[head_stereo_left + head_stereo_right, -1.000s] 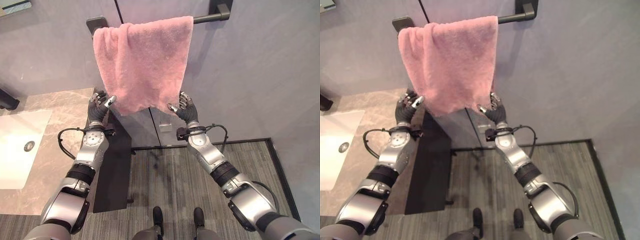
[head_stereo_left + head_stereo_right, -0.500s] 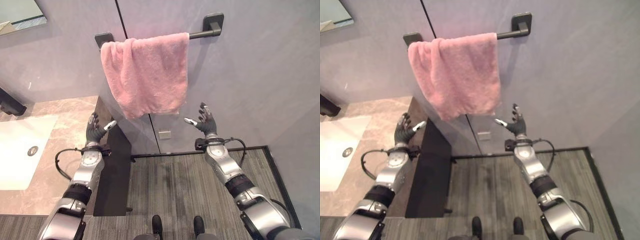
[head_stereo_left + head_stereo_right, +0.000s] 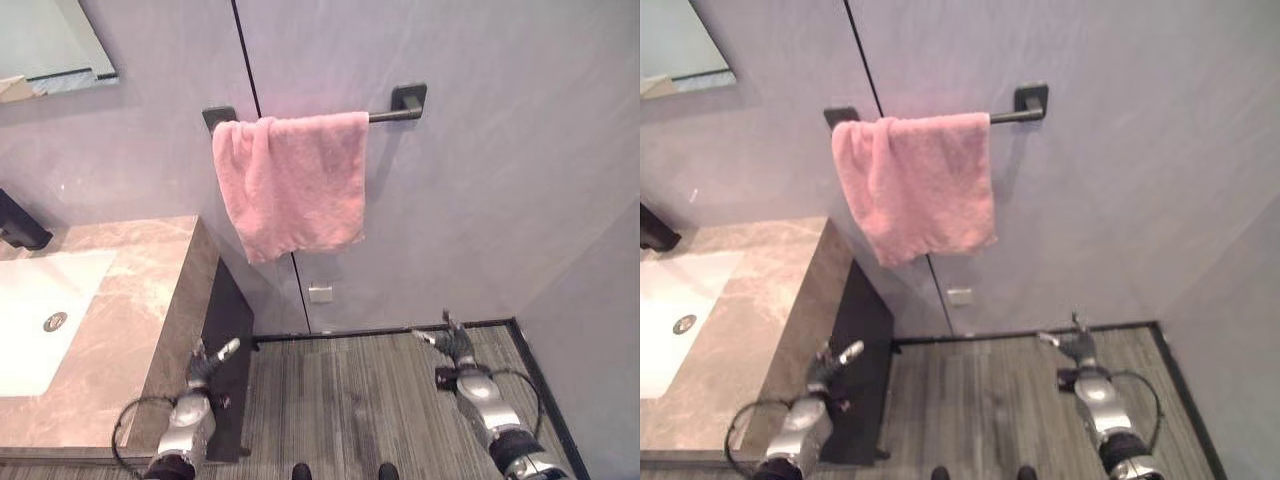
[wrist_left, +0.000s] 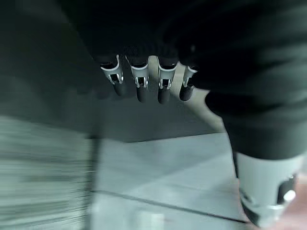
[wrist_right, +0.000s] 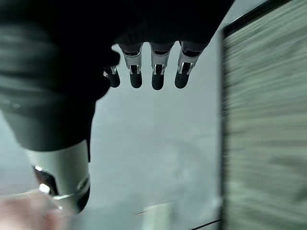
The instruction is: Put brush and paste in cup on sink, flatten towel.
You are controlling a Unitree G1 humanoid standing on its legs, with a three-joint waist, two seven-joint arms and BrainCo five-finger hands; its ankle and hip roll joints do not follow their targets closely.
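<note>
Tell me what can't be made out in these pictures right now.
- Sink: cut off by the left edge in both eye views, so any cup, brush or paste cannot be told.
- Towel: its back layer and the bar beneath are hidden by the front fold.
- Mirror: cropped at the top corner.

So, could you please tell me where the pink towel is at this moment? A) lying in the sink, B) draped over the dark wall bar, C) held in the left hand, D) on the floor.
B: the pink towel hangs over the dark wall bar, with both hands lowered and apart from it.
</note>
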